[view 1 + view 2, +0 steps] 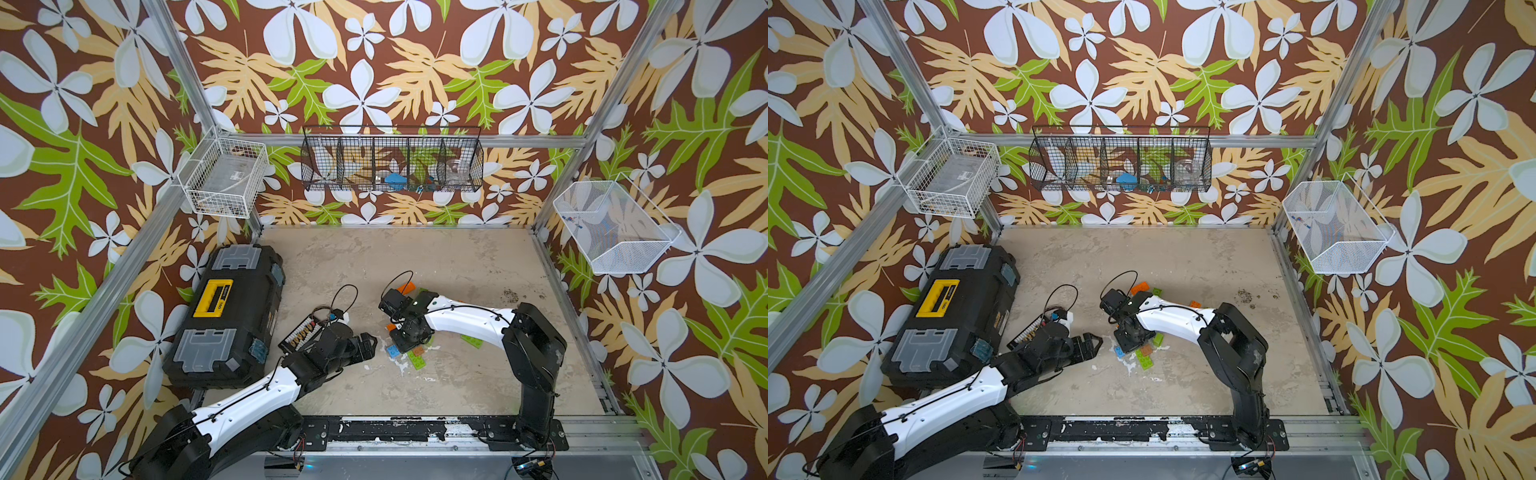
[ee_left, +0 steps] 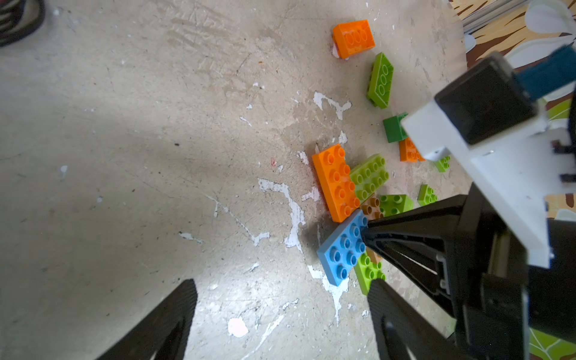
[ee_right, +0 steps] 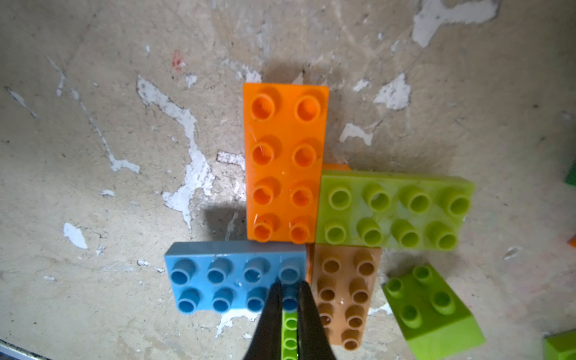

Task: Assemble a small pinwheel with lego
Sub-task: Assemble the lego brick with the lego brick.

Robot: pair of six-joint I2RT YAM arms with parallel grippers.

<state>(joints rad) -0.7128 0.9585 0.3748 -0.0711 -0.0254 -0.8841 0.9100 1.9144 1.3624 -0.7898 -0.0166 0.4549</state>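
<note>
Writing: toolbox [image 1: 226,328] label unreadable | left pincer [image 2: 282,285] apart | right pincer [image 3: 290,285] together, on blue brick [image 3: 218,277]

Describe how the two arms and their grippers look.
Both arms match: the left arm and right arm each have a glossy white, curved forearm shell between bulky black joints. A thin black cable runs along each white shell and loops up at the wrist. The left gripper and right gripper are black, with tapering, pointed jaws.
</note>
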